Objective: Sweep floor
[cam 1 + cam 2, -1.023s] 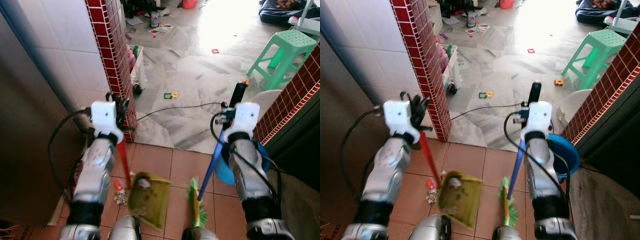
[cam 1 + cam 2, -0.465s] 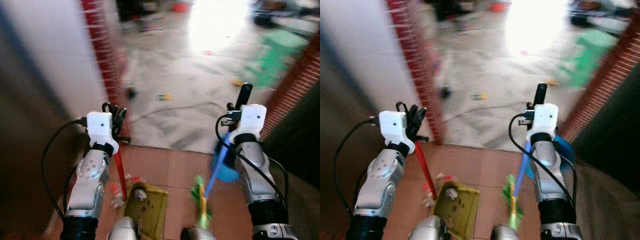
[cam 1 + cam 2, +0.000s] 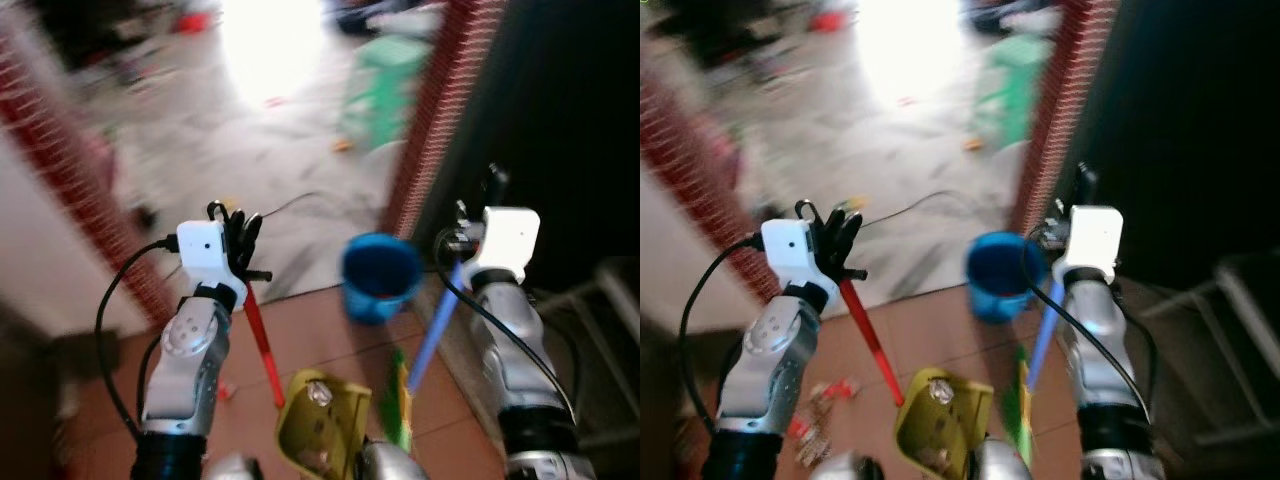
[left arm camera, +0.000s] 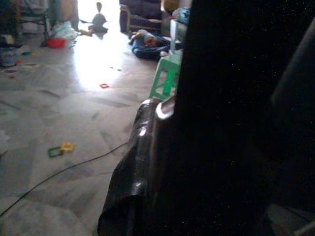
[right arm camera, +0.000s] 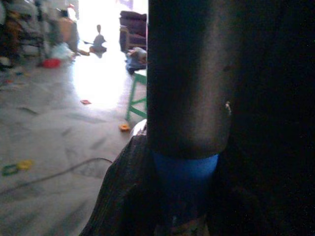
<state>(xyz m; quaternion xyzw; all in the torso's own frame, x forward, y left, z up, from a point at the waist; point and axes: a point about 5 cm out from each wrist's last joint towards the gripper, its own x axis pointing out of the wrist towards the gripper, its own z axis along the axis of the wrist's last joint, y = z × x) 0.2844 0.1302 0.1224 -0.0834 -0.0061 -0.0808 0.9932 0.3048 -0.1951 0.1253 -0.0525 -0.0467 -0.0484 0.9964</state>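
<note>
My left gripper (image 3: pixel 238 228) is shut on the red handle (image 3: pixel 262 342) of a yellow-green dustpan (image 3: pixel 322 428), which hangs low in front of me with bits of litter in it. On the other side, my right gripper (image 3: pixel 491 188) is shut on the blue handle (image 3: pixel 432 332) of a broom. Its green bristles (image 3: pixel 399 402) reach down to the terracotta tiles beside the dustpan. The right wrist view has the broom's dark grip and blue shaft (image 5: pixel 184 169) close up. Scraps of litter (image 3: pixel 818 422) lie on the tiles at my lower left. The head views are blurred.
A blue bucket (image 3: pixel 380 275) stands on the tiles just ahead, between the arms. A red brick pillar (image 3: pixel 428 120) and a dark opening are at the right, a brick wall edge (image 3: pixel 55 180) at the left. Beyond lie a marble floor with a cable (image 4: pixel 59 169), small toys and a green stool (image 3: pixel 385 85).
The whole picture has swung to the right, so the bucket and right pillar now sit near the middle. Both grippers keep their hold on dustpan and broom.
</note>
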